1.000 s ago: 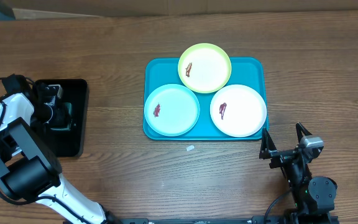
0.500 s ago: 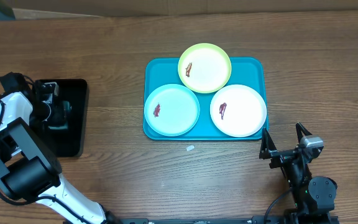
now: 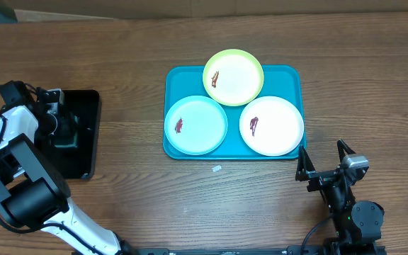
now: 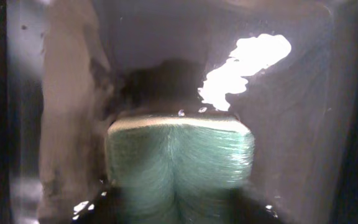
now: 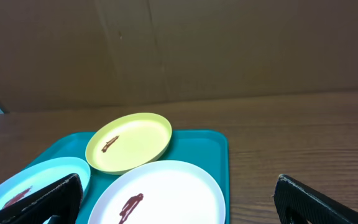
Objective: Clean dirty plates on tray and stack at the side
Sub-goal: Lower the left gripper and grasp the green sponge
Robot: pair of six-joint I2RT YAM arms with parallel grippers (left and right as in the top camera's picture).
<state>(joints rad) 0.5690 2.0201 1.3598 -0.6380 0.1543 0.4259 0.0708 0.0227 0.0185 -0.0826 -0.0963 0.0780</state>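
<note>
Three plates lie on the turquoise tray: a pale yellow-green plate at the back, a bluish-white plate front left and a white plate front right. Each has a reddish-brown smear. My left gripper is down inside the black tray, far left of the plates. In the left wrist view its jaws pinch a green sponge. My right gripper is open and empty just in front of the tray's right corner; its wrist view shows the white plate, the yellow-green plate and the bluish-white plate.
A small white scrap lies on the wooden table in front of the turquoise tray. A cardboard wall stands behind the table.
My left gripper has shifted slightly inside the black tray. The plates and the right arm have not moved.
</note>
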